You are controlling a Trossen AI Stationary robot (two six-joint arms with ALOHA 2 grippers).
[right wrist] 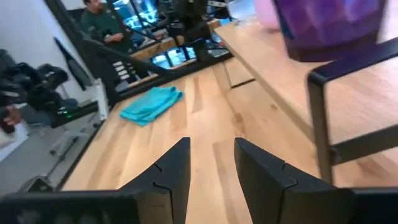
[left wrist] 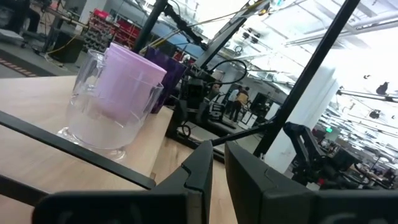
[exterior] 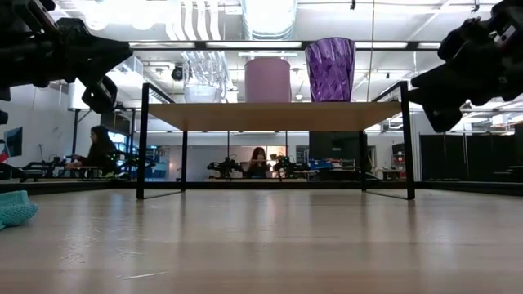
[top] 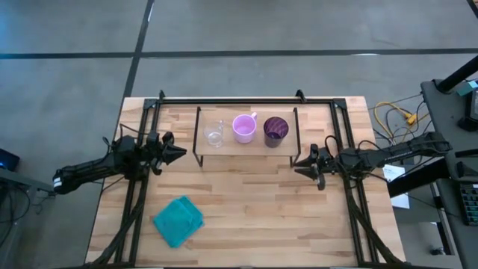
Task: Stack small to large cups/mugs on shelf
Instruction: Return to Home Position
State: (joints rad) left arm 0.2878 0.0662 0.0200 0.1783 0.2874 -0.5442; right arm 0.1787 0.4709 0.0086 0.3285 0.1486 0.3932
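Three vessels stand upright in a row on the light-wood shelf (top: 246,146), each on its base: the clear glass (top: 215,134) toward the table's left, the pink mug (top: 244,128) in the middle and the dark purple cup (top: 275,131) toward the right. In the low view the glass (exterior: 204,77), mug (exterior: 268,79) and cup (exterior: 330,69) stand above the board (exterior: 274,116). My left gripper (top: 181,153) hovers just off the shelf's left end, open by a narrow slit (left wrist: 219,163). My right gripper (top: 296,163) hovers off the right front leg, open (right wrist: 211,155). Neither holds anything.
A crumpled teal cloth (top: 179,220) lies on the tabletop near the front left. The shelf's thin black legs (exterior: 143,139) stand close to both grippers. A black frame rail (top: 246,99) runs along the table's far edge. People sit in the room behind (exterior: 98,151).
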